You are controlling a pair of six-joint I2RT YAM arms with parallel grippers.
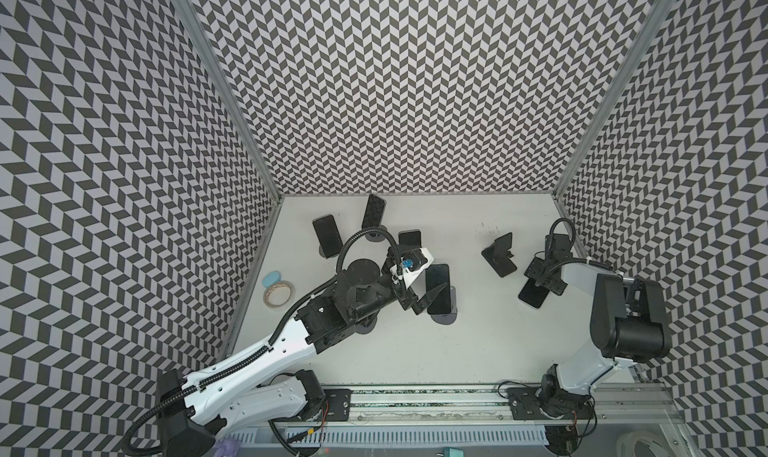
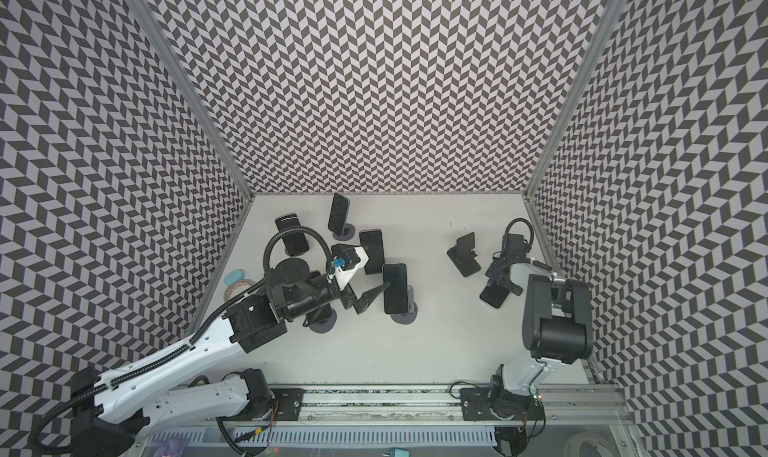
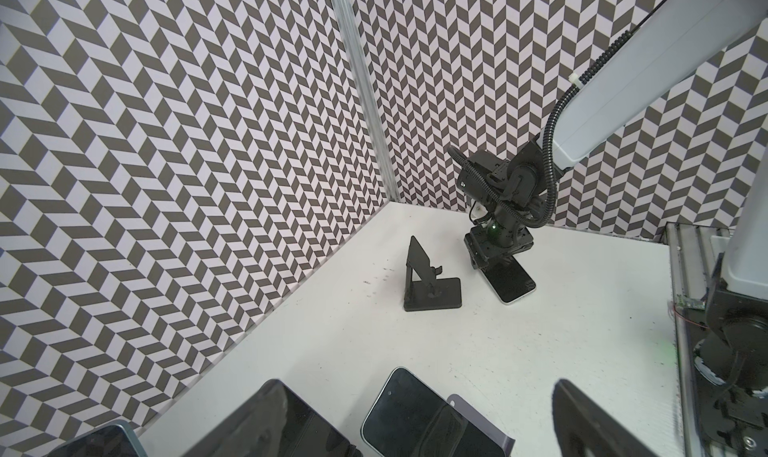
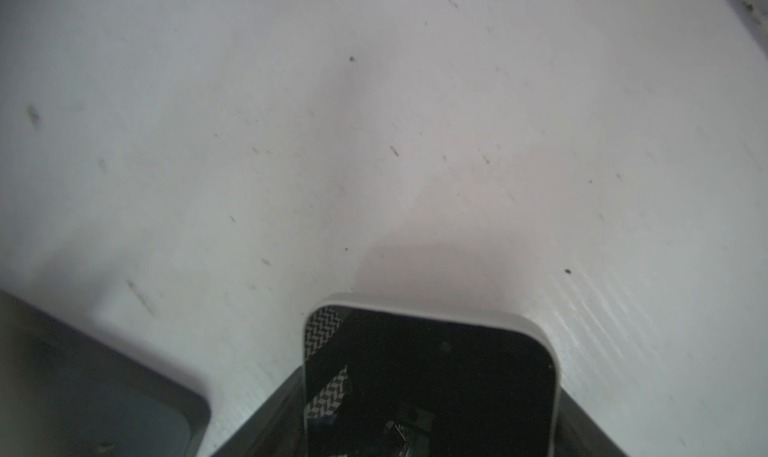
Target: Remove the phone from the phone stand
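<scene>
Right wrist view has the phone (image 4: 428, 376) along its lower edge: black glass, dark screen, a pale rim with rounded corners, and the chevron wall mirrored in stripes down one side. It lies flat, face up, on the white bench (image 4: 374, 143).

In both top views it sits on the right side of the bench, a little nearer and further right than the phone stand (image 1: 500, 257), close to it but not touching. That stand is black, with a flat square base, a tilted back plate and a small lip.

My right claw (image 3: 492, 264) hangs over the phone's far end and covers it. Whether its jaws press the phone's edges or stand just off them, I cannot tell.

My left claw (image 3: 415, 384) is spread wide, well apart on the left half of the bench. Its fingers (image 3: 291, 417) sit either side of a second phone (image 1: 438, 288) that leans on a grey stand (image 1: 444, 318).

More phones (image 1: 328, 237) lean on stands toward the far left corner. A tape roll (image 1: 279, 295) and a blue disc (image 1: 272, 277) lie by the left wall.
</scene>
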